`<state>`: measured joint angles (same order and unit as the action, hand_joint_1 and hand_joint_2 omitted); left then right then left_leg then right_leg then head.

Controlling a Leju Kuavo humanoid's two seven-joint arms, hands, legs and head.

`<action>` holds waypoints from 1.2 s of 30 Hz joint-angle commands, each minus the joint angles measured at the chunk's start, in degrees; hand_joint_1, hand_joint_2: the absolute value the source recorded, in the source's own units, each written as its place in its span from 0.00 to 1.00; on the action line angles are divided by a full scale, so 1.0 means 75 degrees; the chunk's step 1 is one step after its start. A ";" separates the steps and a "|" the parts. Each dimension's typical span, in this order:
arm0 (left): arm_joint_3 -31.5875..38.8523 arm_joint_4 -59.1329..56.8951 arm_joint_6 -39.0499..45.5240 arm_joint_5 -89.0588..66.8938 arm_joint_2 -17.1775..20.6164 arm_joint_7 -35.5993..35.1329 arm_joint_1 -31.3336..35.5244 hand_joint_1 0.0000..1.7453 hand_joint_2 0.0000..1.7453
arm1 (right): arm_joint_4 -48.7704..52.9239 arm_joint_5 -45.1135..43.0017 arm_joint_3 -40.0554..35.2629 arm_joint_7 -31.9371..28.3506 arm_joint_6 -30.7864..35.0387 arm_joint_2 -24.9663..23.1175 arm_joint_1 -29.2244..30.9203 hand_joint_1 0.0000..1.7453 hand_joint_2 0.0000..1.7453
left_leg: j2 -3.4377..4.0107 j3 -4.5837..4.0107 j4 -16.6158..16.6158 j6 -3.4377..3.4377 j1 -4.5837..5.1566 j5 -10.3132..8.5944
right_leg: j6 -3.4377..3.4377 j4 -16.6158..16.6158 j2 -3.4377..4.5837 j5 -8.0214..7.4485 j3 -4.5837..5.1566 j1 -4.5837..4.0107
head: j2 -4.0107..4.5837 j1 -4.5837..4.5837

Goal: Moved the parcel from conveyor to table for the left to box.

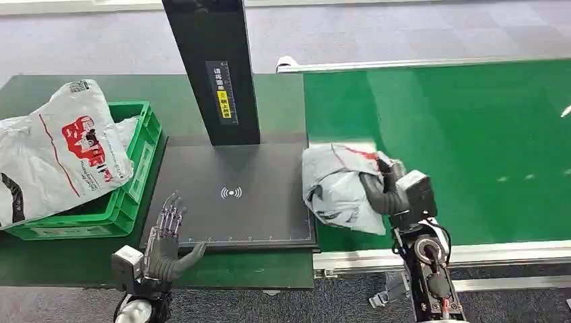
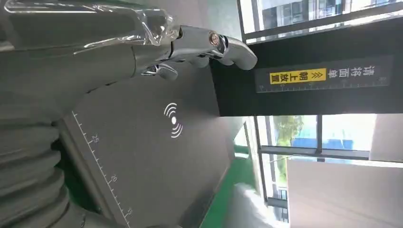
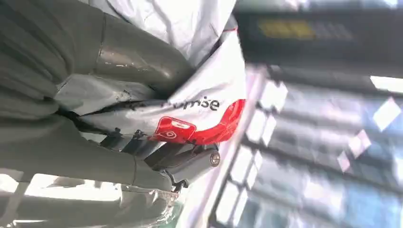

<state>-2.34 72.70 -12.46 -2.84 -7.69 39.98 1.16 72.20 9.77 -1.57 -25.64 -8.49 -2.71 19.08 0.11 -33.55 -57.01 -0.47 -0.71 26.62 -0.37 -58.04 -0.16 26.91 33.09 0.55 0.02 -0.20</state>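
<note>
From the head view, my right hand (image 1: 389, 183) is clamped on the crumpled grey plastic parcel with red print (image 1: 340, 185), which is held in the air near the seam where the green conveyor belt (image 1: 458, 134) meets the dark scanning plate (image 1: 229, 215) on the bench (image 1: 40, 91). The right wrist view adds detail: my thumb and fingers (image 3: 190, 164) wrap folds of the parcel (image 3: 199, 71), and the white plastic beside its red panel carries lettering that reads partly as "omise"; the rest is hidden in a fold.

My left hand (image 1: 168, 239) hovers over the near left corner of the plate, fingers spread apart, holding nothing. The left wrist view shows my fingertips (image 2: 228, 47) above the plate (image 2: 157, 156), a white wireless symbol (image 2: 174, 119) and ruler markings along the plate edge; I can read "25" there.

The black upright post (image 1: 212, 67) bears a yellow label with Chinese characters (image 2: 297, 76), too small for me to read with certainty. A green plastic crate (image 1: 131, 182) at the left of the bench holds a white bag with red print (image 1: 57, 151).
</note>
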 commanded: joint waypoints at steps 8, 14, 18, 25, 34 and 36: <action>0.0219 -0.0127 0.0025 0.0004 -0.0086 -0.0009 0.0126 0.00 1.00 | 0.0728 -0.0251 0.0820 -0.0092 0.0364 -0.0494 0.0098 1.00 1.00 | 0.0001 0.0006 0.0004 0.0002 0.0003 0.0001 | 0.0003 0.0004 0.0006 0.0000 -0.0003 0.0003 | 0.0000 0.0000; 0.0198 -0.0281 0.0157 0.0065 -0.0160 0.0003 0.0342 0.00 1.00 | 0.1379 -0.0954 0.1096 -0.0891 0.1776 -0.0764 -0.0033 1.00 1.00 | -0.0016 0.0001 0.0003 0.0004 0.0005 -0.0002 | 0.0003 0.0001 -0.0013 0.0004 -0.0002 0.0004 | -0.0003 -0.0003; 0.0171 0.0181 0.0557 0.0144 -0.0136 0.0003 0.0276 0.00 1.00 | 0.0814 0.0710 0.0379 -0.1171 0.3100 -0.0543 0.0157 1.00 1.00 | 0.0017 0.0004 0.0000 0.0003 0.0001 0.0005 | 0.0001 0.0003 0.0019 -0.0002 0.0001 0.0000 | 0.0000 0.0000; -0.0235 -0.0287 0.0629 0.0348 0.0003 0.0003 0.0816 0.00 1.00 | -0.4768 0.4598 -0.2334 -0.1209 0.4689 -0.0284 0.2021 1.00 1.00 | 0.0073 0.0024 0.0012 0.0000 -0.0005 0.0001 | 0.0005 0.0014 0.0066 -0.0021 -0.0010 -0.0006 | 0.0000 0.0000; -0.0253 -0.0390 0.0643 0.0389 -0.0004 0.0003 0.0904 0.00 1.00 | -0.5348 0.4980 -0.2683 -0.1107 0.4712 -0.0433 0.2249 1.00 1.00 | 0.0014 0.0014 0.0008 0.0000 -0.0004 -0.0003 | 0.0004 0.0006 0.0015 -0.0004 -0.0011 -0.0004 | -0.0003 -0.0003; -0.0253 -0.0390 0.0643 0.0389 -0.0004 0.0003 0.0904 0.00 1.00 | -0.5348 0.4980 -0.2683 -0.1107 0.4712 -0.0433 0.2249 1.00 1.00 | 0.0012 0.0020 0.0013 0.0001 -0.0001 -0.0003 | 0.0003 0.0011 0.0016 -0.0005 -0.0017 -0.0002 | -0.0003 0.0000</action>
<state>-3.13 73.51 -7.69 0.02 -8.70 40.07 6.23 43.03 46.99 -17.57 -33.94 26.47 -6.34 31.01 0.13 -33.58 -57.00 -0.51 -0.75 26.58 -0.34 -58.06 -0.12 26.88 33.13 0.51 0.00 -0.20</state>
